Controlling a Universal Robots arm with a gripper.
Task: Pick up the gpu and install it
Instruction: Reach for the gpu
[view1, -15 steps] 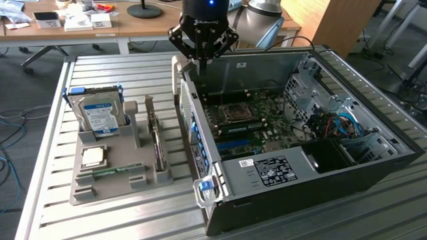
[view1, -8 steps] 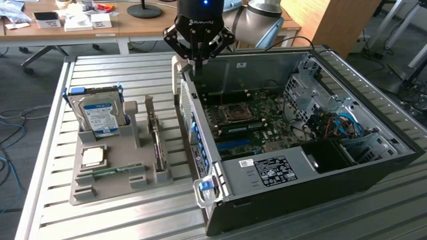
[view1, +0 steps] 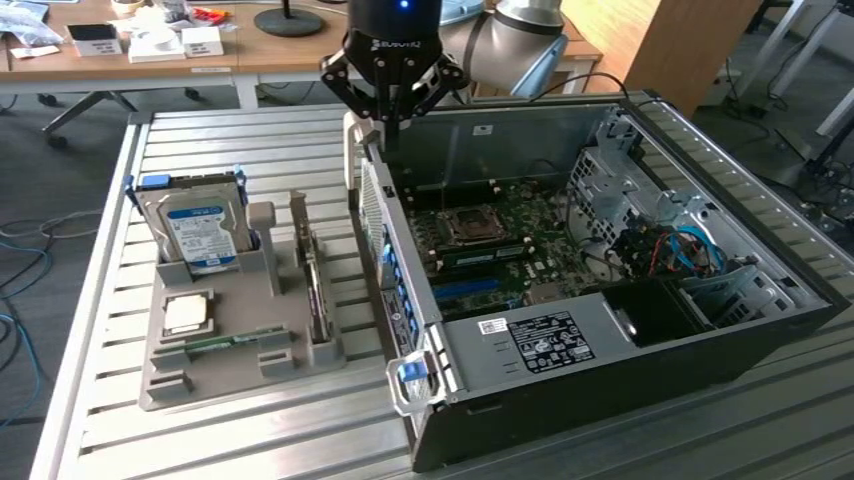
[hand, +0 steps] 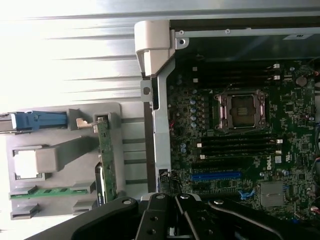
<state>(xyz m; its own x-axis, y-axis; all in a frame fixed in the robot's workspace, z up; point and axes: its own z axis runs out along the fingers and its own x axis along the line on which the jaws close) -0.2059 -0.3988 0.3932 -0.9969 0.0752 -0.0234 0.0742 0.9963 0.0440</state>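
The gpu (view1: 315, 290) stands on edge in a slot of the grey holder tray (view1: 227, 385), on the exterior view's left of the open computer case (view1: 747, 330). In the wrist view the gpu (hand: 103, 160) shows as a thin green edge in that holder (hand: 65, 150). My gripper (view1: 391, 135) hangs over the far end of the case's left wall, above and behind the gpu and apart from it. Its fingers are shut together with nothing between them. In the wrist view the gripper (hand: 175, 220) sits over the case wall beside the motherboard (hand: 240, 150), whose blue slot (hand: 216, 176) is bare.
The holder also carries a silver hard drive (view1: 198, 235) with a blue-white label, a processor chip (view1: 187, 313) and a green memory stick (view1: 234, 343). Everything rests on a slatted metal table (view1: 200, 140). Cables (view1: 674, 250) lie inside the case. A wooden desk (view1: 200, 55) stands behind.
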